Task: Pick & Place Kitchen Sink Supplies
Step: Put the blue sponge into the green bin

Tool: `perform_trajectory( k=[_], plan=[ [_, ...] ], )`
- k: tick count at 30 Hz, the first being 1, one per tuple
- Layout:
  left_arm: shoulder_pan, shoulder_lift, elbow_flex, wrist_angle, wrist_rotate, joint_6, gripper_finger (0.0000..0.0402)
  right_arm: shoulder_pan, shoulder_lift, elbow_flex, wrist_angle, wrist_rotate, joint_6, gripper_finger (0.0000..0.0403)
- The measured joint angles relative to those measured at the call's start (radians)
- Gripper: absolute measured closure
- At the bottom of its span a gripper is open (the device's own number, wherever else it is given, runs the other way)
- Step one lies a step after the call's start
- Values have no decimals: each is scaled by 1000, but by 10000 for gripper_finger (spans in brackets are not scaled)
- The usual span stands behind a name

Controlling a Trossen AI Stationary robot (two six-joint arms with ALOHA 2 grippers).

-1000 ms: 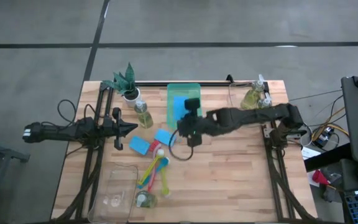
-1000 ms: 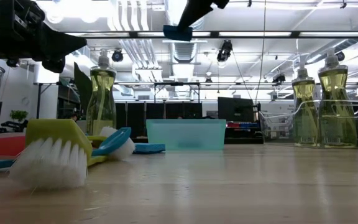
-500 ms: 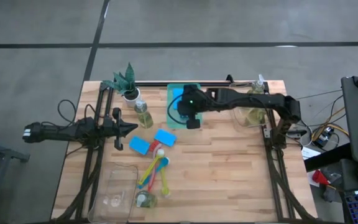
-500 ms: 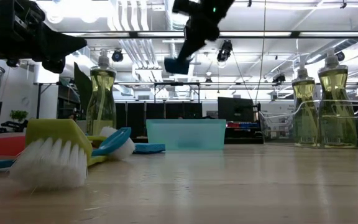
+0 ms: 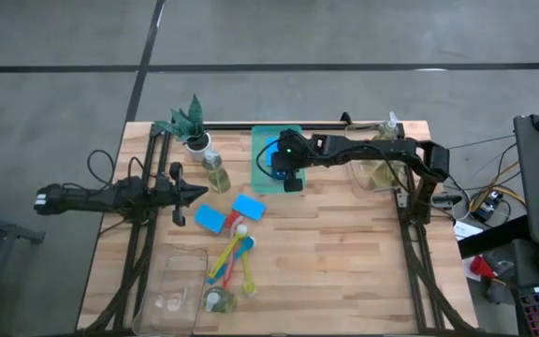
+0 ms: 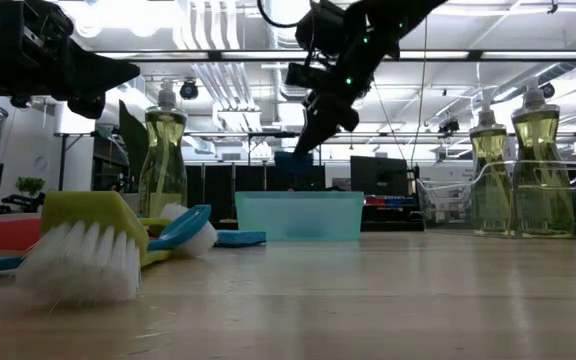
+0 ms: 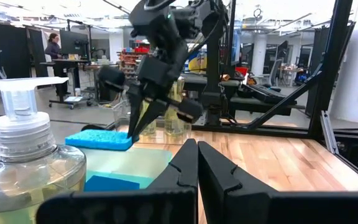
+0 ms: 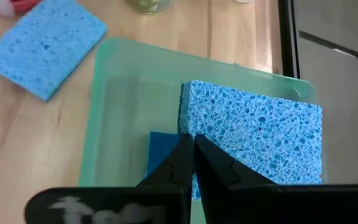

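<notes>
The right claw [image 5: 277, 165] hangs over the green tray [image 5: 259, 177] — clamped on a blue sponge [image 8: 253, 140]. The left claw [image 5: 195, 194] waits beside a soap bottle [image 5: 216, 172] — fingers together.

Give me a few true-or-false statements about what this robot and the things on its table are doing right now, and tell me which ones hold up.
1. The right gripper holds a blue sponge over the green tray. True.
2. The left gripper is gripping a soap bottle. False: it hangs shut and empty beside the soap bottle near the potted plant.
3. Two blue sponges lie on the bare wood outside any tray. True.
4. The brushes already sit in the green tray. False: they lie on the table next to the clear tray.
5. The green tray already holds something blue. True: a darker blue piece shows under the held sponge.
</notes>
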Motion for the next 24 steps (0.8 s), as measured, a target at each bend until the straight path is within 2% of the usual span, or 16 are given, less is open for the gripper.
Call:
perform_trajectory(
  k=[7,24],
  plan=[
    [0,0,0,0,0,0,399,-20,0,-100,138,-45,-52,394],
    [0,0,0,0,0,0,399,-64,1,-226,274,-74,-53,394]
  ],
)
